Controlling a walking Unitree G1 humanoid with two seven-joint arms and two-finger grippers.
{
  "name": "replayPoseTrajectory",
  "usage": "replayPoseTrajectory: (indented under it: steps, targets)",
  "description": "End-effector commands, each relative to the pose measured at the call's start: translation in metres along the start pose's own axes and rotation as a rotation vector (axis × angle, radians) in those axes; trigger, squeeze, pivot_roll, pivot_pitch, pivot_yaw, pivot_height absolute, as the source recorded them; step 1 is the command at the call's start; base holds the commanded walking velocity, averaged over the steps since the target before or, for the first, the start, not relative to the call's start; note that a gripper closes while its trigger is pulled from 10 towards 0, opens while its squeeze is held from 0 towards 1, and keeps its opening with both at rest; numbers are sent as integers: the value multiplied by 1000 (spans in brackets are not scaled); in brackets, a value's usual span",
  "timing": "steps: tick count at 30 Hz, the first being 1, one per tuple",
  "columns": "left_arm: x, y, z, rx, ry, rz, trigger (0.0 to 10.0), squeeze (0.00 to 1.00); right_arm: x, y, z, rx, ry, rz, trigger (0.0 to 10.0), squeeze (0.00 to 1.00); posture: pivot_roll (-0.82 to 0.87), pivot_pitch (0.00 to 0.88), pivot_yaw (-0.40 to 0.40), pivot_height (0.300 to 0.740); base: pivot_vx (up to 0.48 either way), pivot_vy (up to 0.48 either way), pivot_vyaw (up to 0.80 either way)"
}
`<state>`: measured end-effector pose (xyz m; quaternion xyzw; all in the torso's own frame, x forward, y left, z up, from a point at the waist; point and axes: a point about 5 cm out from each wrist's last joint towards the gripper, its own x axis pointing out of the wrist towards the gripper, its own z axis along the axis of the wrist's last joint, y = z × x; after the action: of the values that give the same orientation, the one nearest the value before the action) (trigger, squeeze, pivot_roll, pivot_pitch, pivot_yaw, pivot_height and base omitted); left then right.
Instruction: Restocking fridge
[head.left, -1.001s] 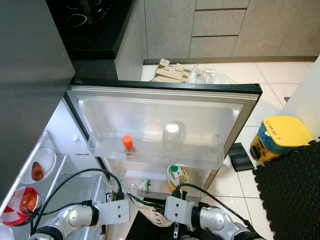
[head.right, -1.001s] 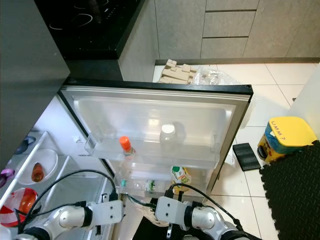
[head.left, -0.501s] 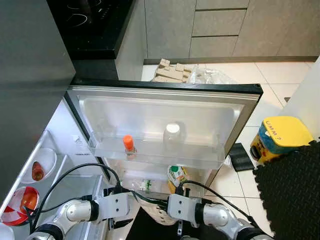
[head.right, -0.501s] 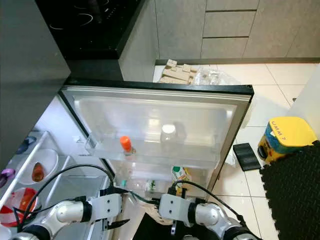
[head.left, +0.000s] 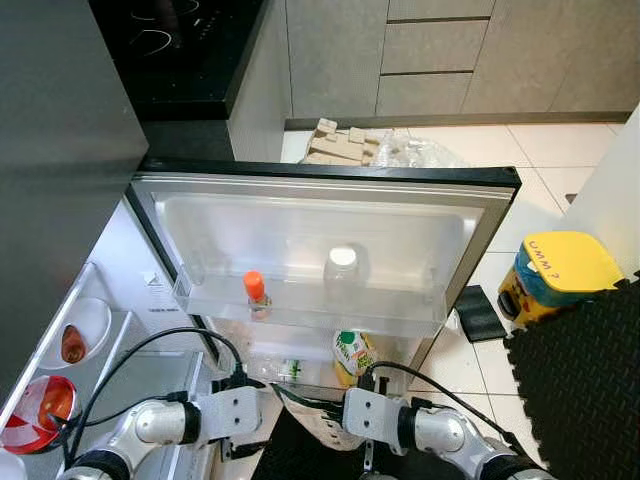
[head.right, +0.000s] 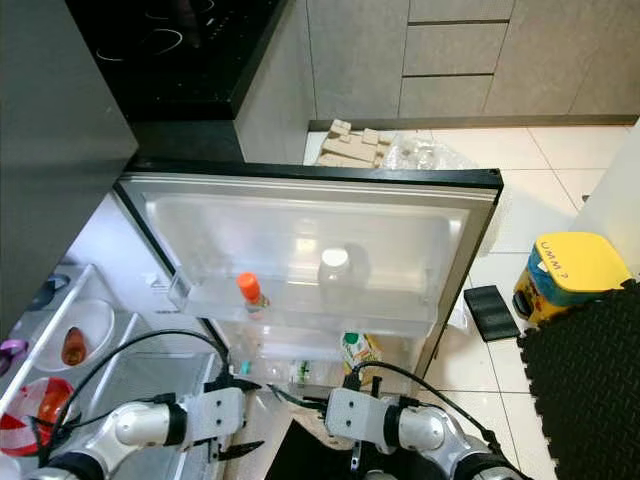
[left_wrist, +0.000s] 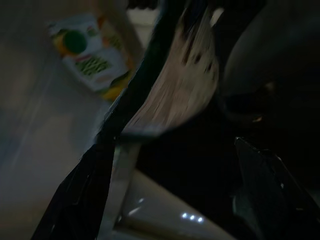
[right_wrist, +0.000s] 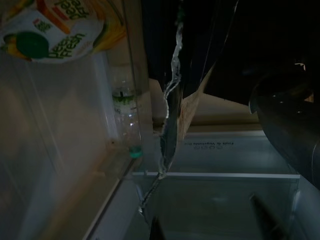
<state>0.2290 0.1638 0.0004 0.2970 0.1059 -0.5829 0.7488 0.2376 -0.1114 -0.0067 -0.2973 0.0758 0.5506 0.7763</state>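
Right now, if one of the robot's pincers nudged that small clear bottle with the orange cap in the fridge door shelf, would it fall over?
The small clear bottle with the orange cap looks tall and narrow, so it would probably tip easily. The clear plastic door shelf rail in front should likely catch it. It stands apart from the white-capped jar, so it would probably slide sideways freely.

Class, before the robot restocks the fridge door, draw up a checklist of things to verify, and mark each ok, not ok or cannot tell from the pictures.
1. Fridge door open: ok.
2. Upper door shelf has free space between the orange-capped bottle and the white-capped bottle: ok.
3. Lower shelf already holds a juice carton and a clear bottle; room left: cannot tell.
4. Left gripper open: ok.
5. Right gripper open: ok.
6. Bag between the arms holds items: cannot tell.
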Motion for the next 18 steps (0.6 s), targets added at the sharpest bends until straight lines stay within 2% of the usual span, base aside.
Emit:
replayPoseTrajectory:
  steps: [1, 12, 18]
  targets:
    - [4, -4, 2, -11, -17, -18, 10000, 0, 5, -1, 4, 0, -16, -9, 10000, 0, -132, 94, 56, 740, 0, 0, 0]
    - [23, -2, 16, 23, -57, -37, 10000, 0, 22, 0, 22, -23, -85, 16, 10000, 0, -139, 91, 56, 740, 0, 0, 0]
    - [28, -1, 20, 21, -72, -40, 10000, 0, 28, 3, 28, -31, -102, 41, 10000, 0, -137, 86, 51, 740, 0, 0, 0]
